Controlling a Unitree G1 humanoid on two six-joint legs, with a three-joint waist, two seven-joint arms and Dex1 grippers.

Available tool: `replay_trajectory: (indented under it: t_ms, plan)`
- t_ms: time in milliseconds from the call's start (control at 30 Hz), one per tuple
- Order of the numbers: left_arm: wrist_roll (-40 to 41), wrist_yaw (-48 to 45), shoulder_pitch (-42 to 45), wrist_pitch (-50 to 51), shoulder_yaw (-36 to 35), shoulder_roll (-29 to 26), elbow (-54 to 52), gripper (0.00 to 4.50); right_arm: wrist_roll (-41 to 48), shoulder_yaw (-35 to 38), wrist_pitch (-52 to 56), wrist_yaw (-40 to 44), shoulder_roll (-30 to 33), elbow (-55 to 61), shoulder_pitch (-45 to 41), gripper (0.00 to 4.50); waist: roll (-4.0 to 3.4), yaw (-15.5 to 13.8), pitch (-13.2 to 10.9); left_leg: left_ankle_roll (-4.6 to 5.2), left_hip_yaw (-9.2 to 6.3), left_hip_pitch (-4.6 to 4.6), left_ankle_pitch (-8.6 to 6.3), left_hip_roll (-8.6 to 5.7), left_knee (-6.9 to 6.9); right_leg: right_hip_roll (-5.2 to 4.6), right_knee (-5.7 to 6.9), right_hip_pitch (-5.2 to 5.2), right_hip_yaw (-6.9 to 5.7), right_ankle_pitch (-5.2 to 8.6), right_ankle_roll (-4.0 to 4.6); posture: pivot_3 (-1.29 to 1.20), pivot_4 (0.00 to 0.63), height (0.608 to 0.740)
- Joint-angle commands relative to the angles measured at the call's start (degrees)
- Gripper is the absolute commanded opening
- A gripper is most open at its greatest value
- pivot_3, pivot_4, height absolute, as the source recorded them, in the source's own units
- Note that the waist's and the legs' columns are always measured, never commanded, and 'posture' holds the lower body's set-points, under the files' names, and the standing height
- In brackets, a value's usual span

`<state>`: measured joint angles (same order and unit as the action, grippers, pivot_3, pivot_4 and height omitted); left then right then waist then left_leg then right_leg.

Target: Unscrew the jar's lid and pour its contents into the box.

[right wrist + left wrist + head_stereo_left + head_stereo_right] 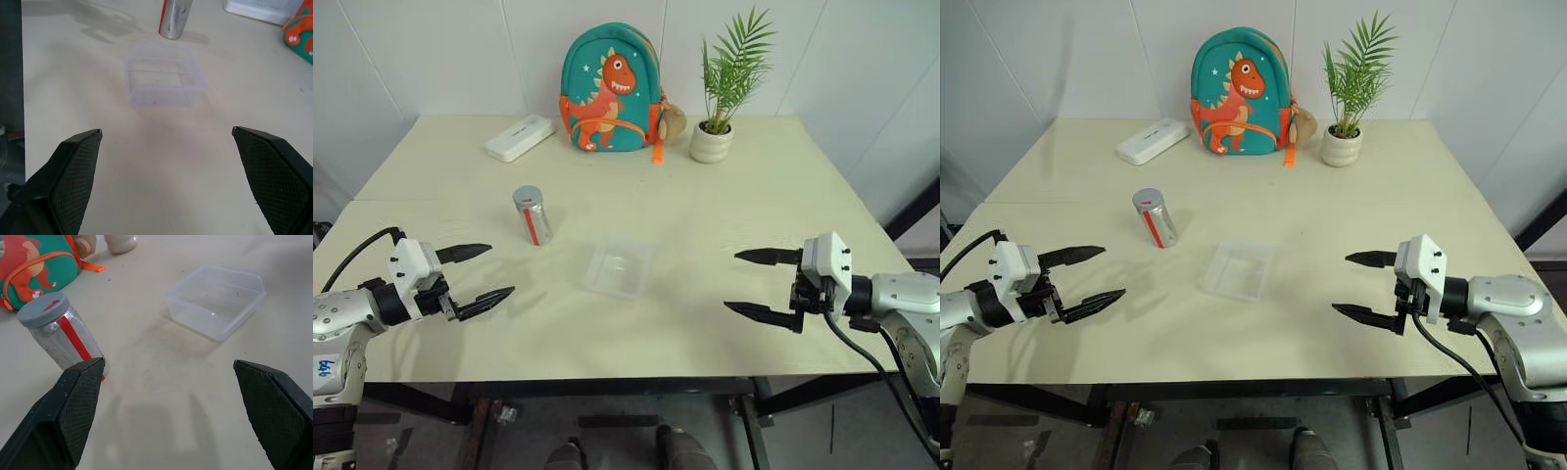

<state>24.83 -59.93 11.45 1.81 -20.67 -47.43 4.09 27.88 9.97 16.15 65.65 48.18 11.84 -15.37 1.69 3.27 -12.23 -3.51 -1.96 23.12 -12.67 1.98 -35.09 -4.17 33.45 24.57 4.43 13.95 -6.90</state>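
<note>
White wall panels back a pale cream table (724,215), seen from the head camera with twelve o'clock at the far edge.

Near the table's centre sits the box (620,267), a shallow clear plastic tray; it looks empty apart from a tiny dark speck or two on its floor in the wrist views. At about ten o'clock from the box, near but apart from it, stands the jar (532,214), a shiny silver cylinder with a red stripe, upright with a slight tilt. The lid (43,309) is grey, carries a small red mark and is still on the jar. What the jar holds cannot be seen.

Along the far edge, from eleven to one o'clock, lie a flat white case (519,137), a teal dinosaur backpack (610,90) and a white pot (711,143) holding a green palm-like plant (735,67).

At nine o'clock from the box, the left gripper (477,276) hangs over the near table with its fingers spread wide, gripping nothing. At four o'clock, the right gripper (764,285) is likewise spread wide and holds nothing, well apart from the box.
</note>
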Motion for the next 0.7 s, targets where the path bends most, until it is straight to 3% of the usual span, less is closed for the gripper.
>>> replay_trajectory:
  t_ms: [33, 300, 500, 700]
  plan:
    - [-0.23, 1.99, -0.13, -0.99, -2.14, -0.28, -1.23, 4.49, 0.81, 1.49, -0.4, -1.61, -0.39, 1.37, -1.49, 4.5, 0.0, 0.06, 0.0, 0.0, 0.03, -0.02, 0.0, 0.0, -0.01, 0.0, 0.01, 0.0, 0.04, 0.0, -0.01, 0.0, 0.15, 0.74]
    - [-2.78, 12.67, -3.07, 0.79, -2.68, 3.54, -4.05, 4.49, 1.14, -1.88, -0.58, -3.77, -4.26, 2.43, -4.41, 4.5, 0.0, 0.05, 0.0, 0.05, 0.24, -0.09, -0.03, 0.0, -0.03, 0.02, 0.0, 0.0, 0.3, -0.03, -0.04, 0.0, 0.15, 0.74]
    - [-3.36, 28.06, -2.37, 4.33, -3.93, 12.7, -7.81, 4.49, 2.7, -5.83, 2.01, -9.06, -10.96, 6.79, -10.65, 4.5, 0.03, -0.04, 0.02, 0.06, 0.26, -0.13, -0.02, 0.0, -0.07, 0.07, 0.11, 0.01, 0.37, -0.08, -0.13, 0.0, 0.15, 0.74]
    - [-8.55, 38.53, 0.95, 4.63, 2.69, 22.87, -7.97, 4.49, 5.23, -8.39, 4.29, -14.9, -19.56, 8.75, -18.6, 4.5, 0.08, -0.33, 0.04, 0.09, 0.31, -0.18, 0.0, 0.0, -0.14, 0.11, 0.23, 0.0, 0.5, -0.14, -0.24, 0.0, 0.15, 0.74]
